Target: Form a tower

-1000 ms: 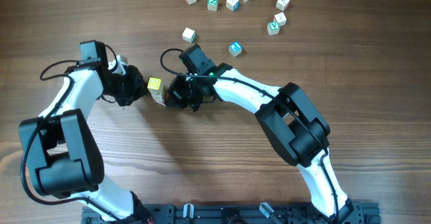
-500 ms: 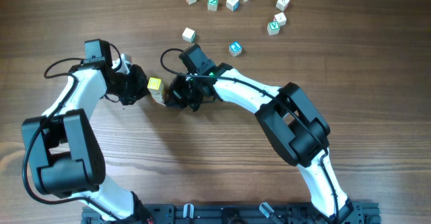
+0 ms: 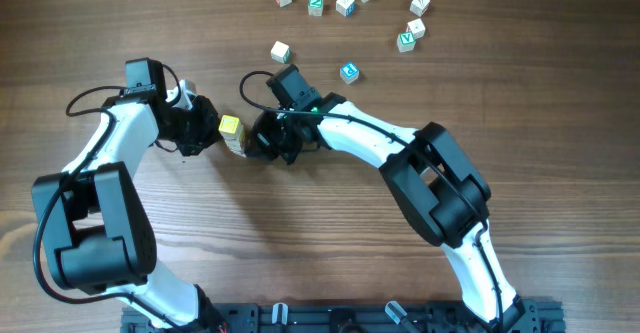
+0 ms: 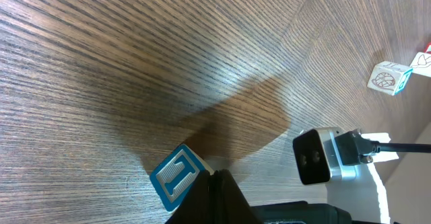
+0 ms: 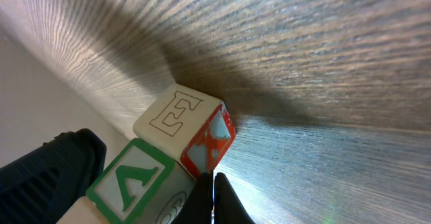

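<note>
Nine loose cubes (image 3: 349, 71) lie scattered — one tower (image 3: 230, 126) stands apart.

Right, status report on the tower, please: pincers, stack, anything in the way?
Left pincer and right pincer shut. Slim tower of wooden letter cubes, pale yellow topmost, standing between them. Loose wooden letter cubes lie apart.

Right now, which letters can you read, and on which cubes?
"E", outlined, on a pale cube of the tower.
"A", on the green-framed cube beside it.
Possibly "X", red, on the pale cube's side face: unsure.
"I", on the blue-framed cube, left wrist view.
Loose cubes overhead: too small to read.
</note>
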`<state>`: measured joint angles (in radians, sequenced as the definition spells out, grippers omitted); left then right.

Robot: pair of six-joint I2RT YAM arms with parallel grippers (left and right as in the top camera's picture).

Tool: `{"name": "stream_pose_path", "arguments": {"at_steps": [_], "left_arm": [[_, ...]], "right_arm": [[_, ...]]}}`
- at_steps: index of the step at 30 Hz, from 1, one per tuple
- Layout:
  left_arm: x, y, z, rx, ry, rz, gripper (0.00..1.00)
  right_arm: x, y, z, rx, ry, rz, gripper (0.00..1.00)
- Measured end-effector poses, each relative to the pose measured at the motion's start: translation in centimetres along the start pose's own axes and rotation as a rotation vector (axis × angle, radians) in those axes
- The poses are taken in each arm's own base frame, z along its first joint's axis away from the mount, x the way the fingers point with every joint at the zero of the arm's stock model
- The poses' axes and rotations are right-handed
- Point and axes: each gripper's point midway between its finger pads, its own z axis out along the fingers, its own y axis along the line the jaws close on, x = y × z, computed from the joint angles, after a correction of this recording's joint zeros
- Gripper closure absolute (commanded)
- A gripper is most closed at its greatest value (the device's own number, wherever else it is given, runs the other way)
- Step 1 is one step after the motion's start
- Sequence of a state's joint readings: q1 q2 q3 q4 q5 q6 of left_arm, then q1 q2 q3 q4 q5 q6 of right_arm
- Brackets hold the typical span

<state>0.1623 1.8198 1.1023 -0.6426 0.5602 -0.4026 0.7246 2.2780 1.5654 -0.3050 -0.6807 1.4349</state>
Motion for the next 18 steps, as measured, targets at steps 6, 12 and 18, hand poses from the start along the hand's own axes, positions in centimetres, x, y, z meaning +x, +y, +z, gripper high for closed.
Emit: {"name": "stream_pose_path", "arguments": {"at_steps": [6, 12, 18], "left_arm": [[-0.5, 0.1, -0.1, -0.003, -0.022, 0.008, 0.96], [-4.3, 4.7, -3.1, -0.03, -0.144, -0.117, 0.96], [-0.4, 8.2, -4.2, -0.115, 0.0, -0.252, 0.96]], "right_arm": [[-0.2, 0.0, -0.1, -0.002, -0.002, 0.003, 0.96], [-2.6, -1.6, -1.8, 0.036, -0.037, 0.052, 0.96], [-5.9, -5.1, -4.9, 0.14, -0.092, 0.02, 0.96]]}}
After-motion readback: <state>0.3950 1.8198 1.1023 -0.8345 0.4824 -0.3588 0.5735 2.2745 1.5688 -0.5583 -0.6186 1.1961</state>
